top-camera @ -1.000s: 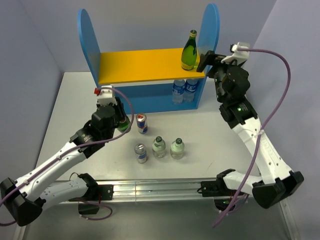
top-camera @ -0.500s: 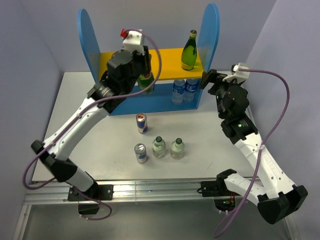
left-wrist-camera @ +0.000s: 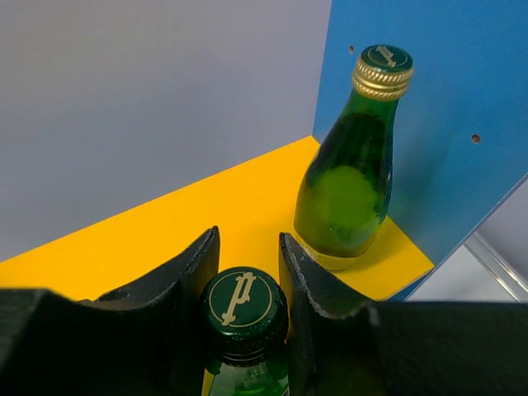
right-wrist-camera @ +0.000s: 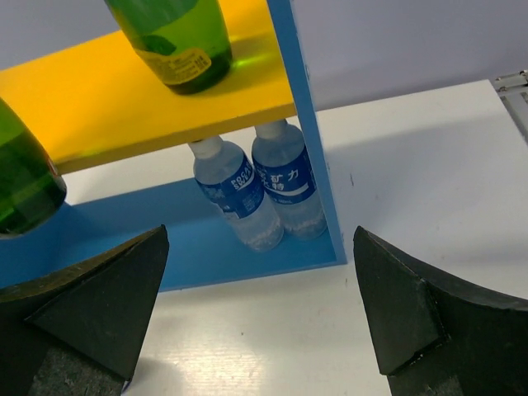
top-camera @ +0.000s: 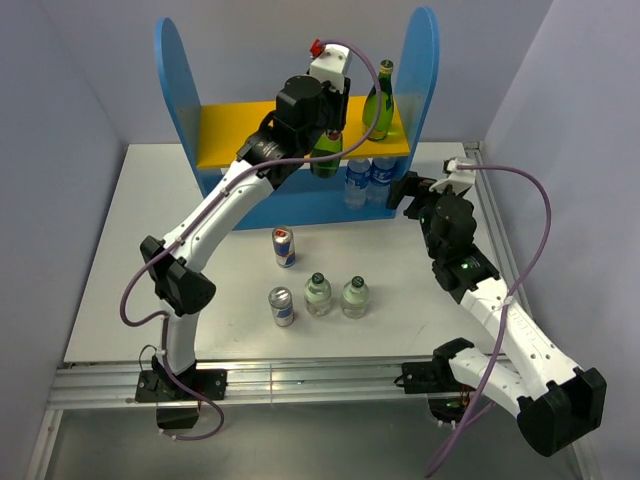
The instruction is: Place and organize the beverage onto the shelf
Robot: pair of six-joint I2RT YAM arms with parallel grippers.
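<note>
The shelf (top-camera: 172,60) stands at the back of the table, with a yellow upper board (top-camera: 240,130). One green glass bottle (top-camera: 378,100) stands upright at the board's right end; it also shows in the left wrist view (left-wrist-camera: 351,181) and the right wrist view (right-wrist-camera: 173,41). My left gripper (top-camera: 325,140) is shut on the neck of a second green bottle (left-wrist-camera: 243,304), held upright at the board's front edge, left of the first. My right gripper (top-camera: 408,190) is open and empty, in front of the shelf's right side. Two water bottles (right-wrist-camera: 264,186) stand on the lower level.
On the table in front of the shelf stand a Red Bull can (top-camera: 284,246), a second can (top-camera: 282,306) and two clear bottles with green caps (top-camera: 318,294) (top-camera: 354,296). The right blue side panel (top-camera: 423,60) rises just to the right of the standing green bottle.
My left arm has lifted the green bottle from the table up to the upper board and carried it right. My right gripper has drawn back and down from the shelf's upper right.
</note>
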